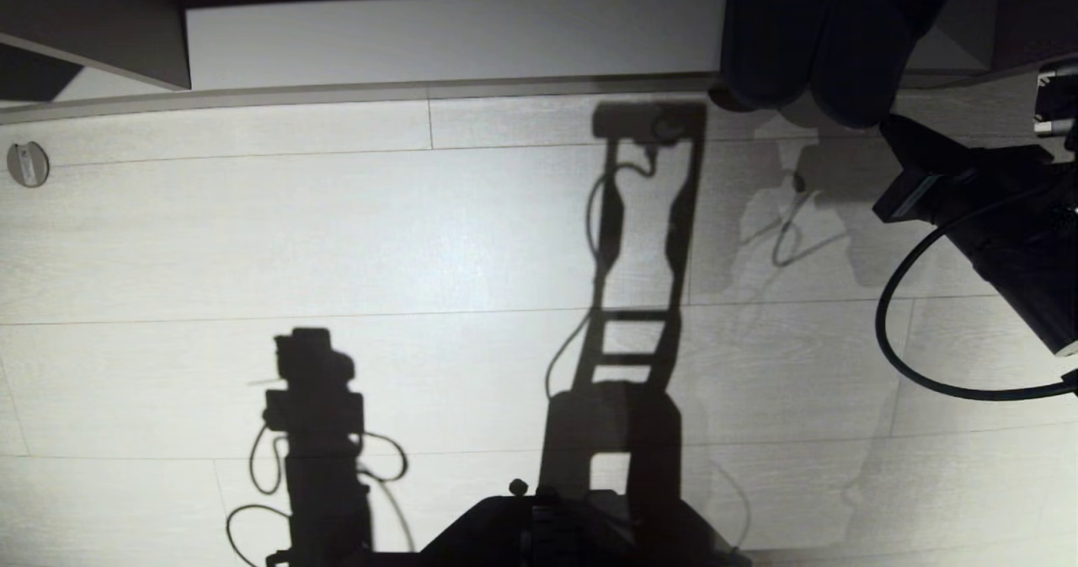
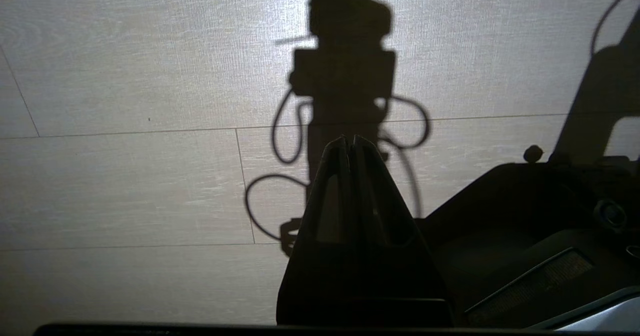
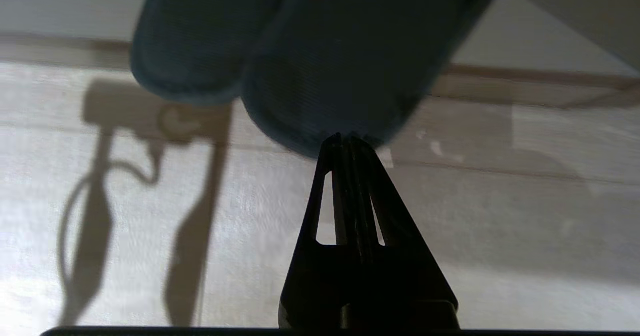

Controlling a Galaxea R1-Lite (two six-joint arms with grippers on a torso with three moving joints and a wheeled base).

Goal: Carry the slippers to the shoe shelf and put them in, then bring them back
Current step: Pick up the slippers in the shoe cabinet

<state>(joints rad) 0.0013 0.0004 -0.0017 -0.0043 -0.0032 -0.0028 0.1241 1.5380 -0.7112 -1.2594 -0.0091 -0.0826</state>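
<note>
Two slippers [image 3: 310, 51] rest on the shelf at the tips of the shut, empty right gripper [image 3: 346, 137]; the left gripper [image 2: 349, 139] has its jaws pressed together.

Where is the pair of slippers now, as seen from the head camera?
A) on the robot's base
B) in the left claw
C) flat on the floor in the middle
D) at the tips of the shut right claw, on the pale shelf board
D: the slippers rest at the shut right claw, on the shoe shelf.

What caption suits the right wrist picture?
Shut right end effector beside two dark blue slippers above the pale wooden floor.
</note>
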